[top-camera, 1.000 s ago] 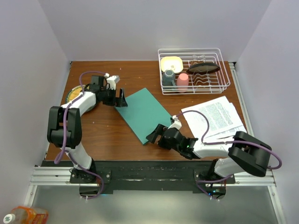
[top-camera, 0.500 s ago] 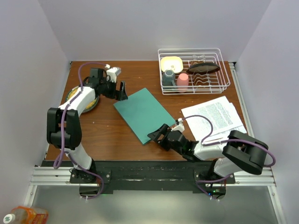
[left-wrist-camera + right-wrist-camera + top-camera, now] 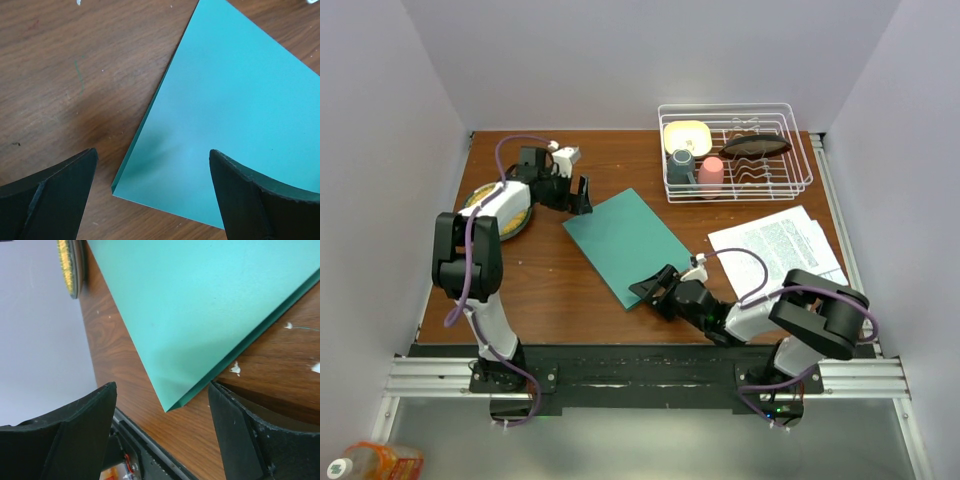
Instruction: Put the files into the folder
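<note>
The folder point(image 3: 240, 100) is matt card, the table point(image 3: 75, 75) smooth wood.

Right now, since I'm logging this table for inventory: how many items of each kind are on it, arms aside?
Folder: 1
Pile of printed sheets: 1 (single sheets can't be counted)
Dish rack: 1
Cups: 2, grey and pink
Yellow bowl: 1
Dark dish: 1
Plate: 1
Total: 8
</note>
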`<state>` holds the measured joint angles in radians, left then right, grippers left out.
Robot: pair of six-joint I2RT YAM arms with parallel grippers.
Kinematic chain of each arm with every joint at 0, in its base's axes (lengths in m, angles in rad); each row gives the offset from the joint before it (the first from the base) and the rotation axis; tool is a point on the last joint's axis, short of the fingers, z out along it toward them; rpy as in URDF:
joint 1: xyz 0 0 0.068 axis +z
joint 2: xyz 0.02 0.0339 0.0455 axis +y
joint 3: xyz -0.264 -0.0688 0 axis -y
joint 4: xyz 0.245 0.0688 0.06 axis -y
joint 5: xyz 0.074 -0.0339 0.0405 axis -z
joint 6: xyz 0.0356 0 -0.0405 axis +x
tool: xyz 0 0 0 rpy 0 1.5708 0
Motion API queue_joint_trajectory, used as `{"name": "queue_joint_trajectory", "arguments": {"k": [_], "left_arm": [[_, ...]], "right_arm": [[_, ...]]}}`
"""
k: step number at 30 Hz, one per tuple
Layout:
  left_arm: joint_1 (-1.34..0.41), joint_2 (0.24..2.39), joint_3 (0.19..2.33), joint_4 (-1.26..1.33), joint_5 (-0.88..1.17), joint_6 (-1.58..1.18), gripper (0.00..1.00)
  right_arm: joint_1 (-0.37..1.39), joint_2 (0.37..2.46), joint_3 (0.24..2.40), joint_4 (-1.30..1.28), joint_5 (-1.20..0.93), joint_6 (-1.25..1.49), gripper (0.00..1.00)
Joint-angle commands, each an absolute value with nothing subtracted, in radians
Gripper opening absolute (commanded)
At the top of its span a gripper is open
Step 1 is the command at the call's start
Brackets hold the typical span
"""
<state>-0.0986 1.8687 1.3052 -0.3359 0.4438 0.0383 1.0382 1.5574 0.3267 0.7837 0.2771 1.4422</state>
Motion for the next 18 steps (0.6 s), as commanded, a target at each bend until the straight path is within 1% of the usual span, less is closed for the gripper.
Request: {"name": "queue_joint_trajectory", "arguments": {"k": [1,7,18], "left_arm": [[-0.106,1.858,1.286,-0.302,0.43,0.057,1.0],[-0.143,1.848,1.212,-0.285,0.397,0.089,1.0],[-0.158,1.842,1.18,-0.279,0.394,0.103,1.0]], "right_arm": [[1.034,1.624,0.304,0.943,0.299,1.483,0.77],[1.034,1.643,0.321,0.982,0.299,1.479,0.73],[1.032,1.568,0.296,1.0,0.356,1.456,0.71]]}}
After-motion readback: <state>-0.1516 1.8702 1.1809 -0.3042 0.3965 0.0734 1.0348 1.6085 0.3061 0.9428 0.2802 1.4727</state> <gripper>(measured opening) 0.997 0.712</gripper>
